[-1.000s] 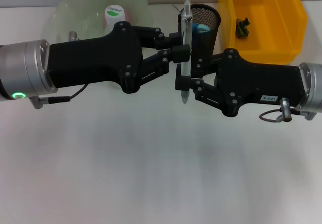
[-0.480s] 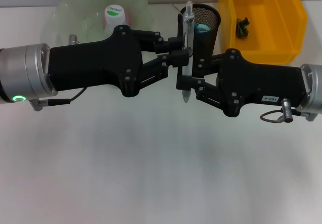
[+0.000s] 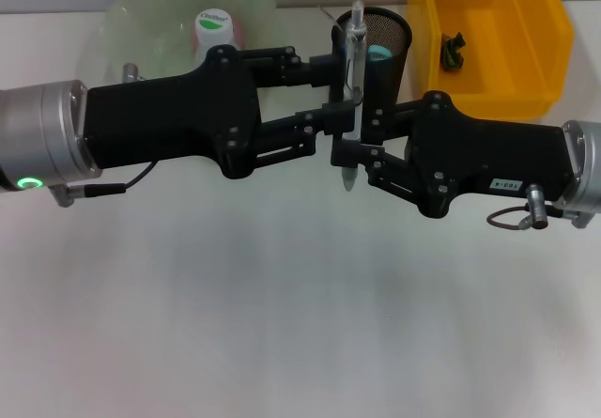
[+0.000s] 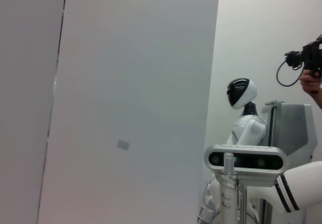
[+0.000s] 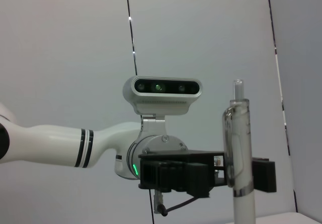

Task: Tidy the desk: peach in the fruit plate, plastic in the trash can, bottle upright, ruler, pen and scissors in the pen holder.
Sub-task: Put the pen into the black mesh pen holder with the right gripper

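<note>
- The pen (image 3: 351, 89) stood upright at upper centre of the head view, its tip pointing down above the white bench (image 3: 282, 324) and its top level with the rim of the black mesh pen holder (image 3: 386, 47) just behind it.
- The right gripper (image 3: 349, 160) reached in from the right of the frame and was clenched on the pen's lower part.
- The left gripper (image 3: 346, 85) reached in from the left, its fingers spread to either side of the pen's upper half, released.
- In the right wrist view the pen (image 5: 239, 158) rose vertically at the lower right, with the left gripper (image 5: 221, 176) behind it.
- A green fruit plate (image 3: 122, 23) lay at upper left, with a white, green-labelled bottle cap (image 3: 214, 23) showing above the left arm.
- A yellow bin (image 3: 488, 42) sat at upper right, a small dark object (image 3: 455, 50) inside.
</note>
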`<state>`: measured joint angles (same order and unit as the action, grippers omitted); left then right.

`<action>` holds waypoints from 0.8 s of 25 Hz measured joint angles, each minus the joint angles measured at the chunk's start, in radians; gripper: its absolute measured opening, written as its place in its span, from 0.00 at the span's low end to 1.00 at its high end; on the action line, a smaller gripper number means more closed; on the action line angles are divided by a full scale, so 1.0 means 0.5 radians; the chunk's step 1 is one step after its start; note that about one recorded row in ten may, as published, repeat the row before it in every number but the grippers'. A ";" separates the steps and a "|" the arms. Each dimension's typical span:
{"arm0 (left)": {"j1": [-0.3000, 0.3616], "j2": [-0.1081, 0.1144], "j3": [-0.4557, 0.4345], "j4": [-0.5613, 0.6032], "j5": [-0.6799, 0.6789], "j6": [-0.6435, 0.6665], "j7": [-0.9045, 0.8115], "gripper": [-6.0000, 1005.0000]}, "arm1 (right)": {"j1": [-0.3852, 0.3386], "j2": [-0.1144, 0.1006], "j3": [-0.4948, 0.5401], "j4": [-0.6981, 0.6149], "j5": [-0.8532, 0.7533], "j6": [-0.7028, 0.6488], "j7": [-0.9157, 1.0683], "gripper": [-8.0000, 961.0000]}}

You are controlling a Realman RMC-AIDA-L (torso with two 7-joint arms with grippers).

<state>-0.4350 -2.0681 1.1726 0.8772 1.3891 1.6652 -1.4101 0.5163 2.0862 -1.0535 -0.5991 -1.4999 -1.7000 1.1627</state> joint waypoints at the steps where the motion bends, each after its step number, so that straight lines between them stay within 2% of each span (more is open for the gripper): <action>1: 0.000 0.000 0.000 0.000 0.000 0.000 0.000 0.38 | -0.005 0.000 0.001 0.003 0.003 0.000 0.000 0.14; 7: 0.048 0.005 -0.005 -0.001 0.011 0.001 0.015 0.51 | -0.083 -0.004 0.032 0.003 0.098 0.031 -0.094 0.14; 13: 0.129 -0.002 0.015 -0.012 0.010 0.019 0.121 0.64 | -0.137 -0.003 0.332 0.025 0.161 0.173 -0.129 0.14; 15: 0.145 -0.008 0.058 -0.044 0.007 0.025 0.190 0.64 | -0.130 -0.002 0.445 0.101 0.263 0.291 -0.156 0.14; 20: 0.105 -0.005 0.118 -0.220 0.010 0.020 0.257 0.64 | -0.103 -0.007 0.459 0.120 0.317 0.448 -0.190 0.14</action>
<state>-0.3825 -2.0704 1.2317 0.7675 1.3939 1.6751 -1.2814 0.4648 2.0828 -0.8238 -0.5392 -1.3413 -1.4758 1.0675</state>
